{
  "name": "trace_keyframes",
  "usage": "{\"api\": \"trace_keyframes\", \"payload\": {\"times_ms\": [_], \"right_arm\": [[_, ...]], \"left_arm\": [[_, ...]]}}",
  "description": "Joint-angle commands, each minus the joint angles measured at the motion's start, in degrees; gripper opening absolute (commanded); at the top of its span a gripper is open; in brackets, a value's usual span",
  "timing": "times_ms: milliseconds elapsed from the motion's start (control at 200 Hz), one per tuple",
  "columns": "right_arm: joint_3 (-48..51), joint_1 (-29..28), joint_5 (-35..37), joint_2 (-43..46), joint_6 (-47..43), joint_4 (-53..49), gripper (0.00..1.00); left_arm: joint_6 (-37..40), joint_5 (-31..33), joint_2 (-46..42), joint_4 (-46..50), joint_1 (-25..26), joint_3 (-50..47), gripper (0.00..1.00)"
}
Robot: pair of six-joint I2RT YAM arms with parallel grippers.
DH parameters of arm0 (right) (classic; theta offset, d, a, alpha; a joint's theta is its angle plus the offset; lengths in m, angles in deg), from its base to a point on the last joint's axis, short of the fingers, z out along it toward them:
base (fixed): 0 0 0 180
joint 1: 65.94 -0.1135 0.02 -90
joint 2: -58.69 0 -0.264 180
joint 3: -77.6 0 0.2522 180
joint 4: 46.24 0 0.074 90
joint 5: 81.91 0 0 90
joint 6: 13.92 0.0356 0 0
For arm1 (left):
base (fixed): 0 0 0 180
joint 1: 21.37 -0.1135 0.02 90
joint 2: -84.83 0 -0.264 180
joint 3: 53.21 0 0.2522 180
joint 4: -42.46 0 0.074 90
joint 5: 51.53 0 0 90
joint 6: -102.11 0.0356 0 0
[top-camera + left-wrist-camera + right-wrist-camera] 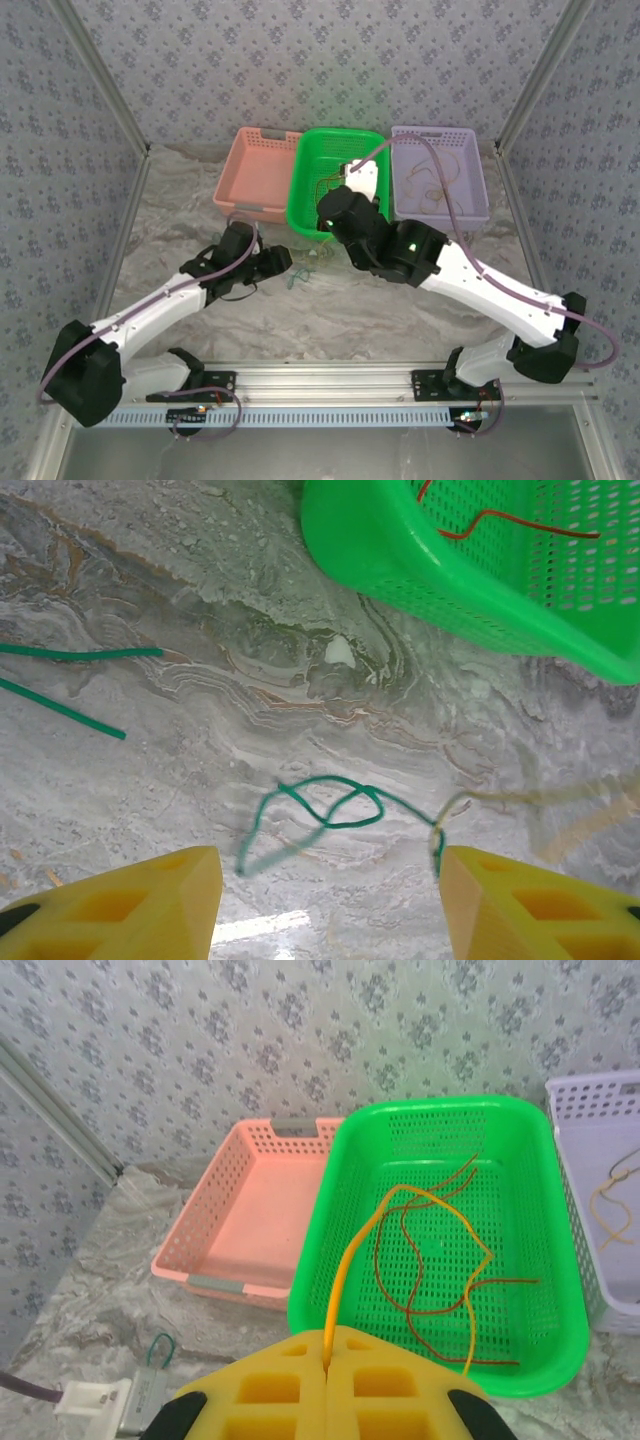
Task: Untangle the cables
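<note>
1. Three baskets are sitting in a row at the twelve o'clock edge of the table (400,310): a pink basket (258,172), a green basket (318,200) and a purple basket (470,175).
2. The left arm is stretching low over the table toward two o'clock. The left gripper (330,880) is holding its fingers spread apart and gripping nothing.
3. A green cable (325,810) is lying looped on the table just ahead of those fingers, at the green basket's six o'clock.
4. The right arm is reaching toward eleven o'clock. The right gripper (328,1345) is hanging by the green basket's near rim, its fingers pressed together and pinching a yellow cable (345,1260).
5. The yellow cable is arching over the green basket, above a red cable (405,1260) lying inside.
6. Thin yellowish cables (430,185) are lying in the purple basket.
</note>
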Motion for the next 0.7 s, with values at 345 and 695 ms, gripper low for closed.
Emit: {"api": "trace_keyframes", "payload": {"times_ms": [345,695], "right_arm": [[2.8,2.1,1.2,9.0,-2.1,-4.8,0.00],[7.5,8.8,-6.6,16.5,-3.4,-8.7,0.00]], "left_arm": [[-3.8,7.8,13.5,-2.6,9.8,5.5,0.54],[-2.4,13.5,5.2,-14.4,21.5,2.9,0.58]]}}
